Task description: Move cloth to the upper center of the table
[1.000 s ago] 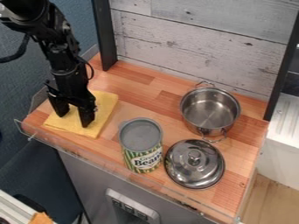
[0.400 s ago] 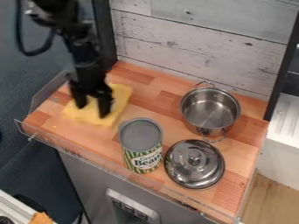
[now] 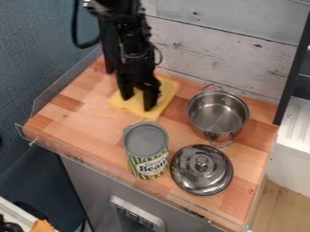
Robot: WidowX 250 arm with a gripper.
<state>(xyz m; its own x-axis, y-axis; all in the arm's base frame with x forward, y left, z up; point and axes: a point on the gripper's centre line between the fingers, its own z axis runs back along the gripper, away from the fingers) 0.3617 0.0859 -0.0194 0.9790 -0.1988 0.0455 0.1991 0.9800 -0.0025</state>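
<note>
The pincer [image 3: 137,103] is hanging over the yellow cloth [image 3: 165,93], its fingers standing wide apart. The cloth is lying on the rear part of the wooden worktop [image 3: 75,120], left of the open metal pot [image 3: 218,113] in this view and behind the can [image 3: 146,149]. The metal lid [image 3: 201,174] is resting beside the can.

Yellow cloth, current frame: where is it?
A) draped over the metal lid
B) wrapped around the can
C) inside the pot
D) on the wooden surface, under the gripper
D. The yellow cloth lies on the wooden surface with the gripper down over it, its two fingers apart; the pot stands to the cloth's right in the view.
</note>
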